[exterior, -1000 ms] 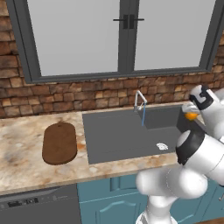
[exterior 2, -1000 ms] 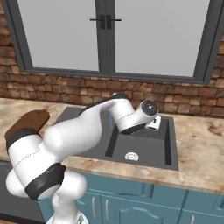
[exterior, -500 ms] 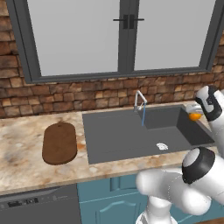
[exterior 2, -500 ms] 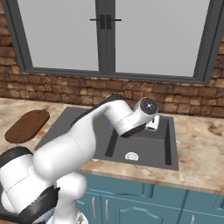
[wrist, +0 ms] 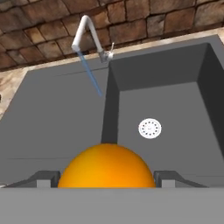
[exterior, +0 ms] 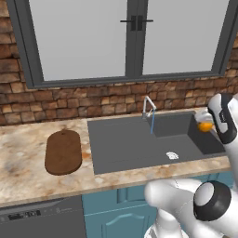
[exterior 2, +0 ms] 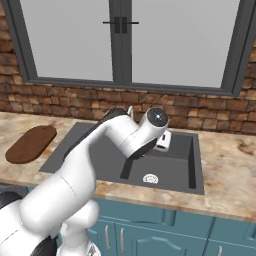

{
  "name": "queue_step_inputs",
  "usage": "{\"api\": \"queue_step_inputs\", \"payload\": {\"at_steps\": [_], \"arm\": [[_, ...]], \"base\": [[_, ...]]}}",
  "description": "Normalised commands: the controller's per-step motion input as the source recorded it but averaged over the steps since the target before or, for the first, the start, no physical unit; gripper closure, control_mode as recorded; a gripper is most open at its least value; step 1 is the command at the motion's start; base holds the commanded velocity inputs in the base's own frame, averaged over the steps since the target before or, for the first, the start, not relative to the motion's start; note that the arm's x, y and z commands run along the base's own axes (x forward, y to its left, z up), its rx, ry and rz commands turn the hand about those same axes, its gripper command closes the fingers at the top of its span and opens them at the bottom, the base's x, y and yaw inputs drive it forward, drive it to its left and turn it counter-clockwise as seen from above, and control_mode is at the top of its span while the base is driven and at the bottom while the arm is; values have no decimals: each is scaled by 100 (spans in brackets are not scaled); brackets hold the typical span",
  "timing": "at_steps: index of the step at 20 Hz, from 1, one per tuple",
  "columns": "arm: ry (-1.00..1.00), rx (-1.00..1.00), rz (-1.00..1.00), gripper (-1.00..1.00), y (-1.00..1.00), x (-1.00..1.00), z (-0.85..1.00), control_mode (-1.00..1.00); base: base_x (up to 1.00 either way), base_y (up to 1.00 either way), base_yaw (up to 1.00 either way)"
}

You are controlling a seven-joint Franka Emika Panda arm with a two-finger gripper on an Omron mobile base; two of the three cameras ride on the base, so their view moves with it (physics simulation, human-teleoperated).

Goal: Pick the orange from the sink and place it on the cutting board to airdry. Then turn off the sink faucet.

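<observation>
The orange (wrist: pixel 106 166) fills the bottom of the hand view, and my gripper (wrist: pixel 106 178) is shut on it, one dark fingertip on each side. In the left base view the orange (exterior: pixel 204 126) hangs with the gripper (exterior: pixel 209 122) above the right end of the sink (exterior: pixel 125 144). Below it lie the basin floor and the white drain mark (wrist: pixel 150 128). The silver sink faucet (exterior: pixel 148 106) stands at the back rim with a thin blue stream (wrist: pixel 89 74) running. On the counter left of the sink lies the brown cutting board (exterior: pixel 63 151), well away from the gripper.
A brick wall and a window rise behind the sink. Speckled counter (exterior: pixel 23 162) surrounds the board, and more counter (exterior 2: pixel 230 170) lies right of the sink. My own arm (exterior 2: pixel 115 145) arches over the basin's middle. A dishwasher front (exterior: pixel 37 216) sits under the counter.
The arm's elbow has swung low and out to the side. The hand with the orange has stayed over the sink's right end, shifting only slightly.
</observation>
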Motion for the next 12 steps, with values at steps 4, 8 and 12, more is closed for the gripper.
{"api": "queue_step_inputs", "payload": {"at_steps": [4,8,12], "arm": [[-6,0,1,100,47,-30,23,-100],[-1,1,3,100,39,-25,26,-100],[0,0,4,100,43,-28,16,-100]], "base": [[0,0,0],[0,0,0],[0,0,0]]}}
